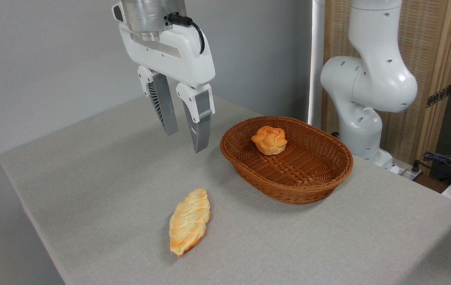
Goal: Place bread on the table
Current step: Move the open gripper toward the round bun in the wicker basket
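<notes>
Gripper (185,140) is held above the table (90,190), jaws apart, nothing gripped — left of the basket (288,186). Bread (269,140) is seated inside the basket, near its far rim. Leaf-shaped loaf (189,221) is laid flat on the table, in front.

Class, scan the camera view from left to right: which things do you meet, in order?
Gripper → leaf-shaped loaf on the table → bun in the wicker basket → robot arm base → cables.
</notes>
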Motion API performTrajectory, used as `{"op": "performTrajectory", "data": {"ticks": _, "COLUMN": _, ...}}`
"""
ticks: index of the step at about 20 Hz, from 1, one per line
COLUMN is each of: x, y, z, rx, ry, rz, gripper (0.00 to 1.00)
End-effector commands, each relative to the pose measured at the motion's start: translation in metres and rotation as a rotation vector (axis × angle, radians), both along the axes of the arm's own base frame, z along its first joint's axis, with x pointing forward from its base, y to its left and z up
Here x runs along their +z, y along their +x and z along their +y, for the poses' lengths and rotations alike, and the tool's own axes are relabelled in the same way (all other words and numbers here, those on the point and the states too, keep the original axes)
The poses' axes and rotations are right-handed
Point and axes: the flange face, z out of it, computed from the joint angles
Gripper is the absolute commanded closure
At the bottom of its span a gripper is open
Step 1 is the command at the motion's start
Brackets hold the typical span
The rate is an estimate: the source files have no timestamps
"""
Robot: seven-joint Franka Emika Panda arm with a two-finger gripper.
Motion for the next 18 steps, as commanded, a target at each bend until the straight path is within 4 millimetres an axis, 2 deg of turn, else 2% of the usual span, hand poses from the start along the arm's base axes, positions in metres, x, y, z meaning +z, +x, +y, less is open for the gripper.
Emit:
{"op": "performTrajectory", "data": {"ticks": 1, "x": 0.002, "y": -0.001, "z": 0.002, "rx": 0.002, "ry": -0.011, "rz": 0.016, "gripper": 0.0}}
{"op": "performTrajectory", "data": {"ticks": 6, "x": 0.001, "y": -0.002, "z": 0.002, "rx": 0.0, "ry": -0.011, "rz": 0.021, "gripper": 0.0}}
{"op": "performTrajectory", "data": {"ticks": 7, "x": 0.005, "y": -0.005, "z": 0.002, "rx": 0.0, "ry": -0.011, "rz": 0.015, "gripper": 0.0}}
{"op": "performTrajectory", "data": {"ticks": 11, "x": -0.004, "y": -0.018, "z": -0.005, "rx": -0.009, "ry": -0.01, "rz": 0.042, "gripper": 0.0}}
{"op": "performTrajectory", "data": {"ticks": 18, "x": -0.036, "y": -0.102, "z": -0.039, "rx": -0.105, "ry": 0.009, "rz": 0.121, "gripper": 0.0}}
